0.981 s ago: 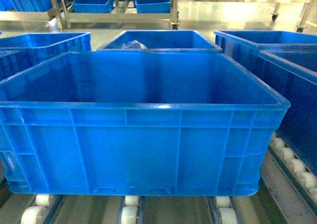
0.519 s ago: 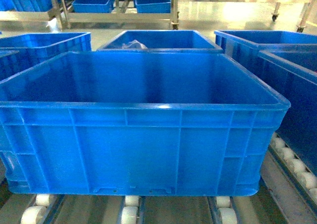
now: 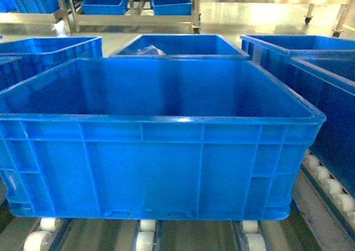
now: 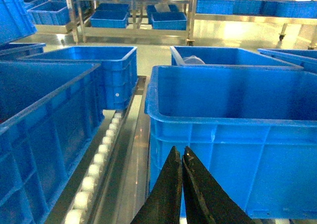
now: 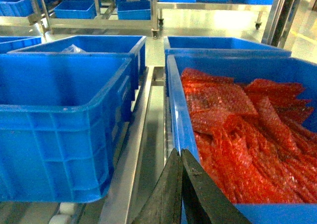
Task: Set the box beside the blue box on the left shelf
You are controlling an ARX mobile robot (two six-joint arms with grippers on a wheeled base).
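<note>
**Crate rests on the rollers, both grippers free of it**

We see the box filling the middle of our head view, sitting flat and square on the white rollers of the left shelf, its open top bare. At ten o'clock from it stands a neighbouring blue crate, another lies at twelve o'clock, and a third at three o'clock. From the left wrist camera, a large crate sits just beside the box across a narrow rail gap, so we judge the box already stands alongside its blue neighbour, as the task asks.

Our left gripper hangs low in front of the box's near left corner, fingers pressed together and holding nothing. Our right gripper is likewise pinched closed on nothing, poised over the near rim of the crate of red bubble wrap, beside the box's right wall. Neither touches the box; we reckon the rollers carry its weight, so no grip is needed to keep it in place.
</note>
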